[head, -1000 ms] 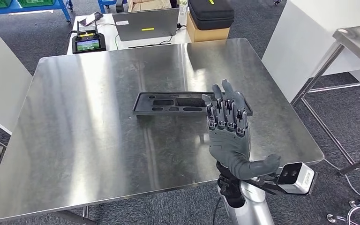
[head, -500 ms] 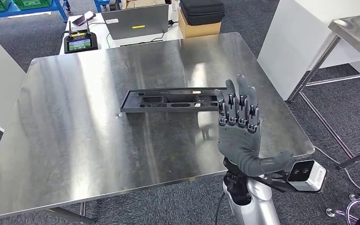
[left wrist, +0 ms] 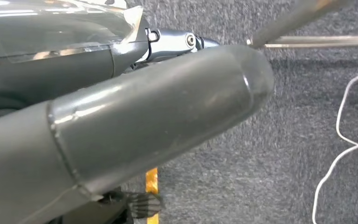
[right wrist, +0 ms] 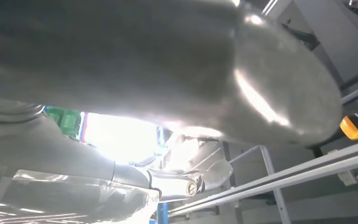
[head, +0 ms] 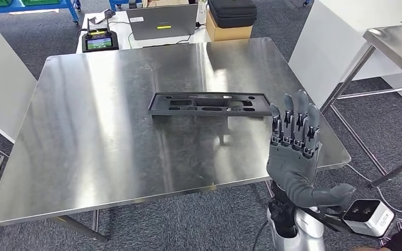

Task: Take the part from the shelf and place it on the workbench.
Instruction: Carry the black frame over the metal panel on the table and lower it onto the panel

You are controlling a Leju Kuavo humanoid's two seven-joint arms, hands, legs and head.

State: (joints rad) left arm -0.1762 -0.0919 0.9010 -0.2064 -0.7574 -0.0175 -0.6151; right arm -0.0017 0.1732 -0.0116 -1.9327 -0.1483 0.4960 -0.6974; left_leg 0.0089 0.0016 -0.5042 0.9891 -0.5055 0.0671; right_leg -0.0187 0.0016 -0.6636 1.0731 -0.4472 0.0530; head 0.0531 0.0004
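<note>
At about the centre of the steel surface [head: 84, 157], slightly toward twelve o'clock, the dark flat part [head: 209, 103] is lying flat on the metal, long side running from nine to three o'clock. The right robot hand [head: 293, 151] is hanging at about four o'clock from the part, beside the surface's near right corner, fingers straight and spread, thumb out, grasping nothing and clear of the part. The left robot hand [left wrist: 121, 130] is showing up close in its wrist view over grey carpet; it is open.

Judging from this, the placing looks done and the step in hand is pulling the arm away. Doing it well means keeping the fingers open and drawing toward six o'clock, away from the part's right end, so nothing nudges it.

Beyond the surface at twelve o'clock, a black case [head: 233, 11] is sitting on a cardboard box [head: 225, 31]; both are closed, so their contents are hidden. Green bins [head: 10, 2] at eleven o'clock are cut off by the frame.
</note>
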